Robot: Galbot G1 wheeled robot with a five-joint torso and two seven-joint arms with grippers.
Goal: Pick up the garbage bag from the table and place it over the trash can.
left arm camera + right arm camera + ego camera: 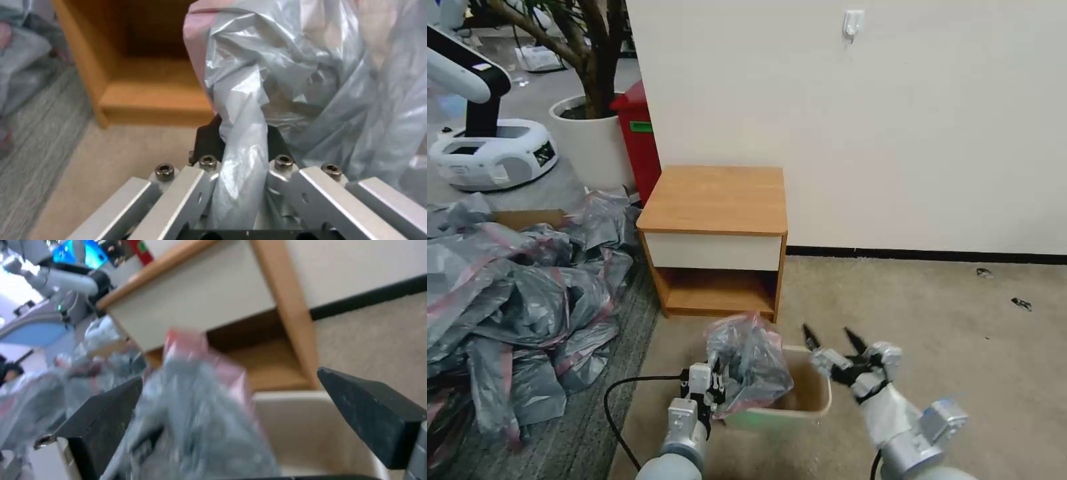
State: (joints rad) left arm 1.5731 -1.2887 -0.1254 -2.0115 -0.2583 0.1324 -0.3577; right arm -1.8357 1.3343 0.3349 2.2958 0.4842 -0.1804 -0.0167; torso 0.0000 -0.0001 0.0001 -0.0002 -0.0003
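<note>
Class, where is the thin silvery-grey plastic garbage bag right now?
In the head view, the garbage bag hangs bunched in the left gripper, over the beige trash can's left side, before the wooden table.

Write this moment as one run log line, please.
left gripper: shut on garbage bag | bag: bunched over trash can | right gripper: open, beside bag | table: bare

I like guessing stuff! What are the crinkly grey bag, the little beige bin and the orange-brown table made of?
The crinkly silvery-grey garbage bag, pinched by the left gripper, looks like thin plastic film: shiny, creased, half see-through. The small beige trash can seems smooth moulded plastic. The orange-brown table looks like wood, perhaps laminate, with faint grain.
</note>
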